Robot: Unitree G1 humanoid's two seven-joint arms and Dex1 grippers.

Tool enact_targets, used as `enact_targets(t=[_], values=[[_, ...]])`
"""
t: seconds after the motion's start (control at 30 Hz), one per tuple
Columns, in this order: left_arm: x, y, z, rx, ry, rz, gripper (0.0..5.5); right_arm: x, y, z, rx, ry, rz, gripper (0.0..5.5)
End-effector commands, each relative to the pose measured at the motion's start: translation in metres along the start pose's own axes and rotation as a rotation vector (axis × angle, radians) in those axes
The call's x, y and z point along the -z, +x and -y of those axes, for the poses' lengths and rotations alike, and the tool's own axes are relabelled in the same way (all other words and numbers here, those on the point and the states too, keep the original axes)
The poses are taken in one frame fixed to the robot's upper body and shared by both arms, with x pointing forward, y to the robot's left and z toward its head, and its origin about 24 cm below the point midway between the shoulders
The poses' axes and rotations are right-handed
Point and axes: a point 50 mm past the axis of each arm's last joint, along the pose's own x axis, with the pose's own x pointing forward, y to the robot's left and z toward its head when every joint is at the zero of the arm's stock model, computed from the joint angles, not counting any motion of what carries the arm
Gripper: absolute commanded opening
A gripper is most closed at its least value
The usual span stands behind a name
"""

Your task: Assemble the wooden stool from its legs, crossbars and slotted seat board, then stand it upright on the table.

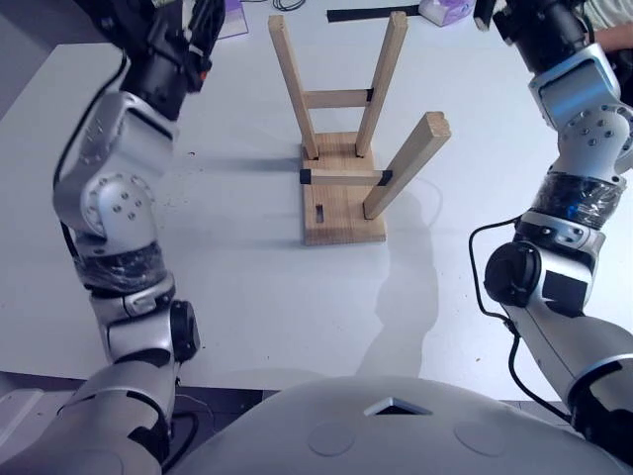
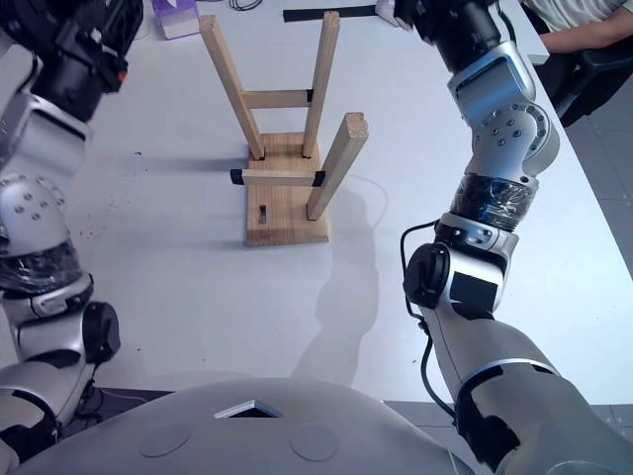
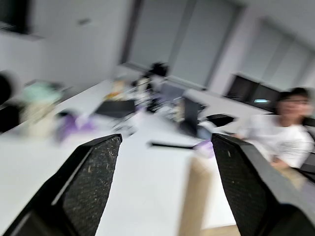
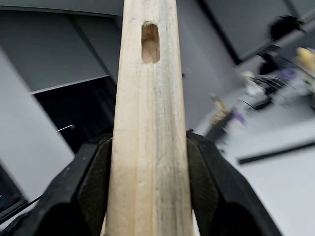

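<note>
Three legs (image 1: 371, 84): stood up from the seat board (image 1: 341, 230), which lay flat on the desk (image 1: 227, 297), below and to the left of the right end effector (image 4: 149, 142); one leg leaned outward.
Fourth leg (image 4: 147, 83): pinched between the right end effector's fingers, its long axis running straight out past the fingertips, a slot hole near its far end.
Left end effector (image 3: 166, 162): spread wide, holding nothing; the board lay below and to its right.
Open slot (image 1: 321, 211): in the board's left half, likely nearer the left end effector than the one carrying the leg.
Next move, as judged: leg turned upright, lowered end-first into that slot.
</note>
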Motion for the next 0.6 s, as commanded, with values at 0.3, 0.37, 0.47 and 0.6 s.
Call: enact_targets(t=[0.3, 0.37, 0.47, 0.6], values=[[-0.086, 0.01, 0.079, 0.875, -0.523, 0.185, 3.37, -0.024, -0.002, -0.088, -0.619, -0.098, -0.073, 2.06], [-0.084, 0.007, 0.083, 0.935, -0.521, 0.138, 3.37, -0.027, -0.003, -0.09, -0.646, -0.104, -0.084, 2.06], [-0.08, 0.005, 0.088, 0.992, -0.551, 0.08, 3.37, -0.031, -0.008, -0.089, -0.704, -0.113, -0.123, 2.06], [-0.077, 0.001, 0.092, 1.057, -0.626, 0.021, 3.37, -0.038, -0.012, -0.09, -0.799, -0.088, -0.175, 2.06]])
